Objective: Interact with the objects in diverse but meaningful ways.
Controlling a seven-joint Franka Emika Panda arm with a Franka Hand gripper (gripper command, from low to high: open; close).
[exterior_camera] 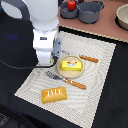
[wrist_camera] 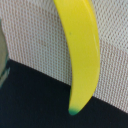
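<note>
A: Start at your tool (exterior_camera: 51, 61). In the exterior view it hangs low over the woven placemat (exterior_camera: 95, 80), near the mat's edge on the exterior view's left, but the white arm body hides the fingers. The wrist view shows no fingers either, so I cannot tell you whether the tool is released or clenched.

B: And the banana?

A: The yellow banana (wrist_camera: 82, 55) fills the wrist view. It lies across the mat's border, its green tip over the dark worktop (wrist_camera: 30, 100). It looks to be right under your tool, though whether you are touching it I cannot say.

B: What else is around?

A: Just beside the arm, toward the exterior view's right, the butter block (exterior_camera: 71, 64) with its red mark sits on a round plate (exterior_camera: 80, 70). A fork (exterior_camera: 65, 79) lies along the plate's near side and a knife (exterior_camera: 89, 58) on its far side. The bread loaf (exterior_camera: 54, 94) rests nearer the camera on the mat. Well apart, the tomato (exterior_camera: 72, 5) sits in a grey pot (exterior_camera: 69, 12) beside a second pot (exterior_camera: 91, 10).

B: So which step is this?

A: I judge you are working on the banana, either closing in on it or setting it down. Next, centre the fingers across the banana's body before you commit.
</note>
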